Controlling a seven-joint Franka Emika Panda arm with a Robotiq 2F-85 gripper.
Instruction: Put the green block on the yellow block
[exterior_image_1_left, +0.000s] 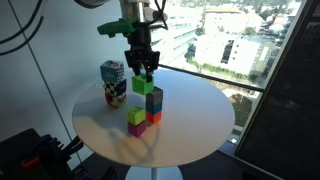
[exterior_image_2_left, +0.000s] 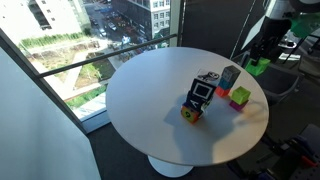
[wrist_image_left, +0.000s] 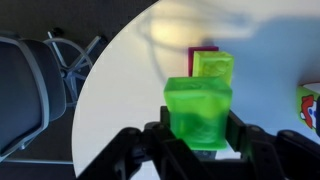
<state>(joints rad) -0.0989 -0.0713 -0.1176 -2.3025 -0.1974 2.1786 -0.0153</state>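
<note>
Wrist view: magenta cube (wrist_image_left: 199, 51) mostly hidden behind yellow block (wrist_image_left: 214, 67); patterned cube (wrist_image_left: 309, 106) cut by the edge.

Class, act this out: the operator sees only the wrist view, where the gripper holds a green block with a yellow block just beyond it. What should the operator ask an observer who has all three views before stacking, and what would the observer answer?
Operator: Is my green block already resting on the yellow block?
Observer: No. In both exterior views the green block hangs in the gripper, higher than the yellow block and not touching it.
Operator: Is anything close to the target that I can't see?
Observer: Yes. In an exterior view a dark grey-blue cube sits on a teal cube on an orange-red cube right beside the yellow block, and that stack's top is higher than the yellow one.
</note>
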